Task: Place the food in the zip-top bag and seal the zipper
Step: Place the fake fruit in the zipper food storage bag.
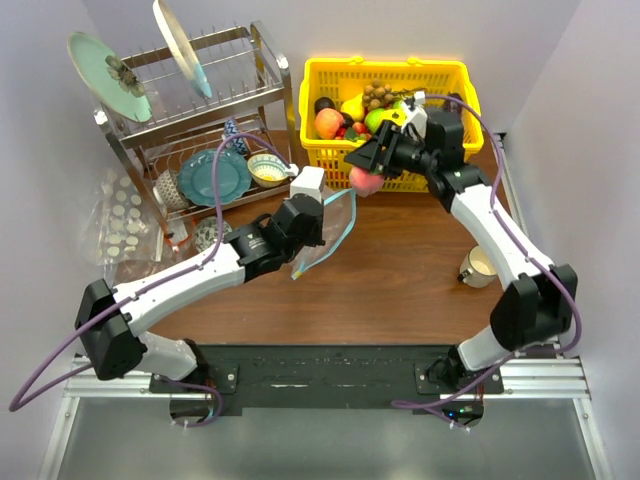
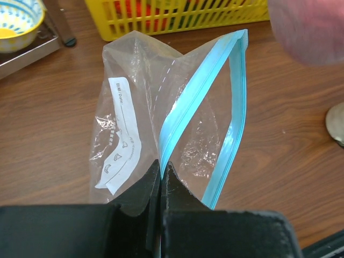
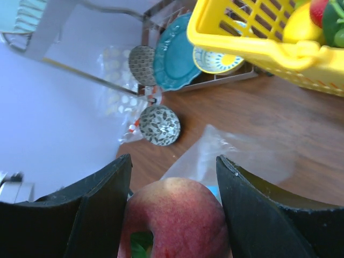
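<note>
Left wrist cam and top external cam both show the zip-top bag [image 2: 134, 86] mouth gaping. The left gripper [image 2: 161, 171] is pinched tight on one lip, and the zipper [image 2: 185, 107] runs straight out from its fingers toward the yellow basket [image 2: 177, 19]. Right wrist cam has the right gripper [image 3: 173, 164] clamped on a peach [image 3: 177, 212], bag just beyond its fingertips.

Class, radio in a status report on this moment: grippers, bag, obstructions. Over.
Left gripper shut on clear plastic zip-top bag, teal-blue zipper open. Right gripper shut on pink-red toy peach, near bag mouth. Nothing seen between them.
</note>
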`<action>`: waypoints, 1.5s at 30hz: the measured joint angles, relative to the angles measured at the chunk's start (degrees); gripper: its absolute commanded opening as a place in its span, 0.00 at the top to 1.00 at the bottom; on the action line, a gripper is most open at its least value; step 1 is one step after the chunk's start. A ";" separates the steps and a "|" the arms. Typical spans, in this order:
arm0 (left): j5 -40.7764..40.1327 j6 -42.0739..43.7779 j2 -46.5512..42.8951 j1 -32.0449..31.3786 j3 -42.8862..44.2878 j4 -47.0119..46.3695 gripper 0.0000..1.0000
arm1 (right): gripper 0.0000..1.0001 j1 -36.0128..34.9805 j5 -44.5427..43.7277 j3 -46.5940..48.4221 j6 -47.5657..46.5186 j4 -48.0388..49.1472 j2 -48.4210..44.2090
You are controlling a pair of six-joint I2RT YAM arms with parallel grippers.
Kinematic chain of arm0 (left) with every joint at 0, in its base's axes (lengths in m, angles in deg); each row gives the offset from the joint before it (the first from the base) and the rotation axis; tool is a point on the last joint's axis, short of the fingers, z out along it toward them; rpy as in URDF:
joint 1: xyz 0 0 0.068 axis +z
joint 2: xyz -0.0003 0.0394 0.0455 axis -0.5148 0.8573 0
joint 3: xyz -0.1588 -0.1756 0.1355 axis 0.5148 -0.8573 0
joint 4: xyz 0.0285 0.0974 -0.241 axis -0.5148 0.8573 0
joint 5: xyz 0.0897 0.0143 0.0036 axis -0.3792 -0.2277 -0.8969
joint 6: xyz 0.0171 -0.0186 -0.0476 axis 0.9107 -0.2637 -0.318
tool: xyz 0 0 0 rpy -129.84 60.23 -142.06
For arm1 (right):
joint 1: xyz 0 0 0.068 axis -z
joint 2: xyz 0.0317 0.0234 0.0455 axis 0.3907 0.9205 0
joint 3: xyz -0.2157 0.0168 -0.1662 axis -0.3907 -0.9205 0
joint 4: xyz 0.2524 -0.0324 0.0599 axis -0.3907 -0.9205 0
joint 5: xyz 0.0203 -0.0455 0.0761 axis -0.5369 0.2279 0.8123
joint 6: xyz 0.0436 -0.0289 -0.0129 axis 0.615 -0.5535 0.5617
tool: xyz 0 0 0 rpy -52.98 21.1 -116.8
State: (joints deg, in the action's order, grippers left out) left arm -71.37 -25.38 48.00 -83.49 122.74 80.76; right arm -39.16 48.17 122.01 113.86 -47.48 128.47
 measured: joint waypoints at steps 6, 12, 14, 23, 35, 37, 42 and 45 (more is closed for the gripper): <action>4.63 -2.34 3.69 0.00 4.20 0.26 1.00 | 0.41 0.04 1.03 -11.52 2.73 10.56 -10.73; 9.46 -5.38 6.19 0.00 7.21 -0.15 1.00 | 0.42 0.02 0.33 -19.28 4.55 20.13 -19.28; 11.26 -6.99 6.19 0.07 7.37 -0.76 1.00 | 0.42 0.04 -0.09 -21.88 5.20 22.71 -21.27; 20.13 -14.36 5.73 2.38 7.02 -6.54 1.00 | 0.41 0.04 -2.36 -27.36 4.96 27.08 -24.15; 31.65 -21.86 3.87 5.62 3.48 -14.38 1.00 | 0.01 -0.02 -3.67 -31.45 4.00 30.75 -24.63; 32.44 -22.29 3.87 5.64 3.41 -15.04 1.00 | 0.02 -0.07 -4.50 -31.45 3.52 30.40 -24.63; 33.53 -22.84 3.87 6.03 2.93 -16.39 1.00 | 0.05 -0.09 -7.74 -29.99 1.11 23.52 -24.76; 33.66 -22.86 3.85 6.75 1.81 -16.61 1.00 | 0.08 -0.13 -11.34 -27.02 -1.38 15.21 -25.64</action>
State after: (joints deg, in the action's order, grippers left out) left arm -37.71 -48.24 51.85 -76.74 124.56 64.15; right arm -39.29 36.83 95.00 112.49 -32.27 102.83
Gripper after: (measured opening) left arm 0.019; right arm 0.938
